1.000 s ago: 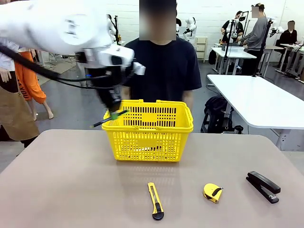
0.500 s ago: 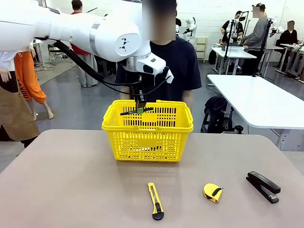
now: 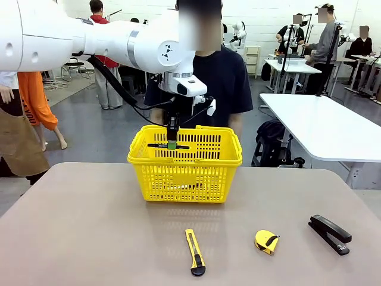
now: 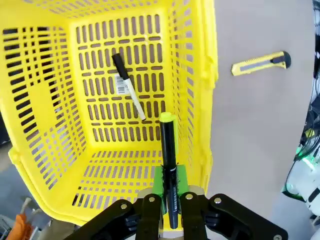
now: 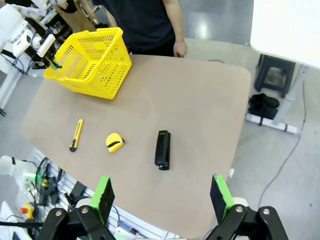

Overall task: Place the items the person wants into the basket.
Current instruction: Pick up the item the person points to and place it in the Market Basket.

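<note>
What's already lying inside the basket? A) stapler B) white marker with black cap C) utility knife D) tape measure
B: the left wrist view shows the white marker lying on the floor of the basket; the tape measure, stapler and utility knife lie out on the table.

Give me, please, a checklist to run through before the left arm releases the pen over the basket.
1. Left claw shut on the black pen: ok.
2. Pen above the yellow basket, inside its rim: ok.
3. White marker lying in the basket: ok.
4. Person's hands away from the basket: cannot tell; one hand is at the table edge.
5. Right claw open, high above the table: ok.
6. Tape measure in the basket: not ok; it lies on the table.
</note>
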`<state>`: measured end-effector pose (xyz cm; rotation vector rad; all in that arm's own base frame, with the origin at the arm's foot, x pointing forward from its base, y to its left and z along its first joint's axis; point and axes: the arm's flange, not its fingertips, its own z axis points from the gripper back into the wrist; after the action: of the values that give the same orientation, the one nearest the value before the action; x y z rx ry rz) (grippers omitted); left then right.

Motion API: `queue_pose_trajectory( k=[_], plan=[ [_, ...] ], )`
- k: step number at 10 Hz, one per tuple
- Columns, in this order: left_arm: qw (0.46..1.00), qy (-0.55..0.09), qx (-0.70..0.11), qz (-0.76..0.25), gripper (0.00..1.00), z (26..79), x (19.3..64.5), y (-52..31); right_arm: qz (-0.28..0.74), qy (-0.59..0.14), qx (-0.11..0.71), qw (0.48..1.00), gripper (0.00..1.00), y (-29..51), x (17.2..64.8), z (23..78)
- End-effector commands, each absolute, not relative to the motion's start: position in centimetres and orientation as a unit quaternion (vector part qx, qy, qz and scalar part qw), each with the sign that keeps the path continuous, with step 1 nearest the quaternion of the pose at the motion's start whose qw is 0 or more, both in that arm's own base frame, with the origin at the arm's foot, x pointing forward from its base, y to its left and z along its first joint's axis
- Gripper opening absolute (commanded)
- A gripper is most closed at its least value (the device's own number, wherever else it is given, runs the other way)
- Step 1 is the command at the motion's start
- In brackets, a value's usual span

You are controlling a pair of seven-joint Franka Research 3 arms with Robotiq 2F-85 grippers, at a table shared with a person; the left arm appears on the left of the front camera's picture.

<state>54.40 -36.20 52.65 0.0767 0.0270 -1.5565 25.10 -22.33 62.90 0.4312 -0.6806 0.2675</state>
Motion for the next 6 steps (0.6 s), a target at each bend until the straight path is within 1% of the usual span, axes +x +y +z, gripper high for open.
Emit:
queue_pose_trajectory(
  k=[1, 6],
  plan=[
    [0.735, -0.013, 0.042, -0.676, 0.11, 52.91, 54.27, -36.29, 0.137, -0.332, 0.215, 0.908, 1.00, -22.27, 25.13, 62.79],
    [0.731, -0.007, 0.037, -0.681, 0.11, 52.95, 54.70, -36.40, 0.137, -0.332, 0.215, 0.908, 1.00, -22.27, 25.13, 62.79]
  ],
)
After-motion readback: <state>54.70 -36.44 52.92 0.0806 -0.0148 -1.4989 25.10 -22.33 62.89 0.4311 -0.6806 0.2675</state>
